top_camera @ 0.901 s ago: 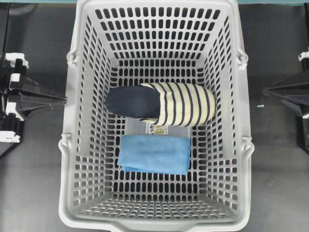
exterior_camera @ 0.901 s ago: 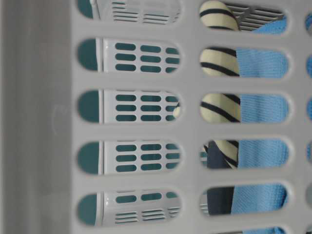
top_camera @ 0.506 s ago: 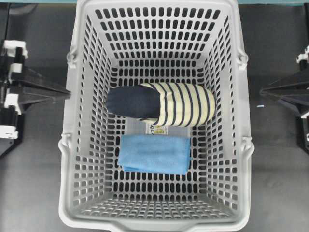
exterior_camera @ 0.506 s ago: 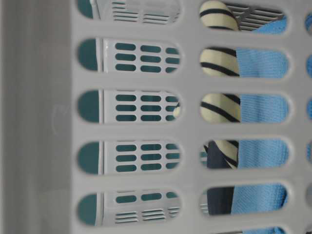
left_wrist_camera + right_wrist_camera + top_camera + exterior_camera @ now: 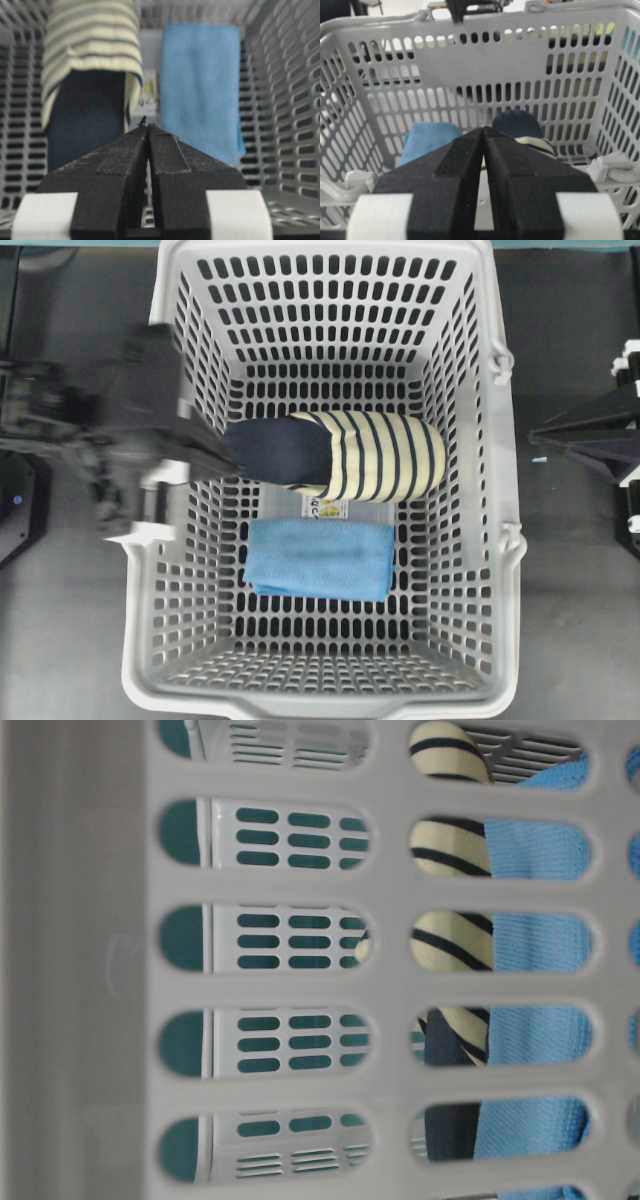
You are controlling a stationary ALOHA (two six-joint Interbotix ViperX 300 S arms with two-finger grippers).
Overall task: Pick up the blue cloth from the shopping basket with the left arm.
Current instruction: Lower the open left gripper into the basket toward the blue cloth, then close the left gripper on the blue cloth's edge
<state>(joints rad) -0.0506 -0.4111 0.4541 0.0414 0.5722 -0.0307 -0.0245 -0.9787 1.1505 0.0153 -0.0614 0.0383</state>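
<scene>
- We see the shopping basket [image 5: 160, 640], light grey with slotted walls and floor, filling the middle of the overhead view.
- On its floor lies the blue cloth [image 5: 320, 559], folded flat into a rectangle, nearer the bottom edge of that view.
- Just beside the cloth, toward the basket's middle, we note a striped slipper [image 5: 335, 456], its navy heel pointing at the wall on the view's left; a small printed label [image 5: 325, 507] shows between slipper and cloth.
- The left gripper [image 5: 225, 452], motion-blurred in the overhead view, reaches over the basket's wall on that view's left, its pointed tip at the slipper's heel and apart from the cloth.
- In the left wrist view we find the left gripper's [image 5: 147, 127] two black fingers pressed together to a single point, holding nothing; the cloth [image 5: 200, 85] lies beyond and to the right of that tip, the slipper [image 5: 90, 75] beyond and to the left.
- The right gripper [image 5: 545, 430] stands outside the basket on the overhead view's right; in its wrist view its [image 5: 483, 131] fingers likewise meet with nothing between them.
- Through the table-level view's slots we see the cloth [image 5: 535, 945] in front of the slipper [image 5: 445, 940].
</scene>
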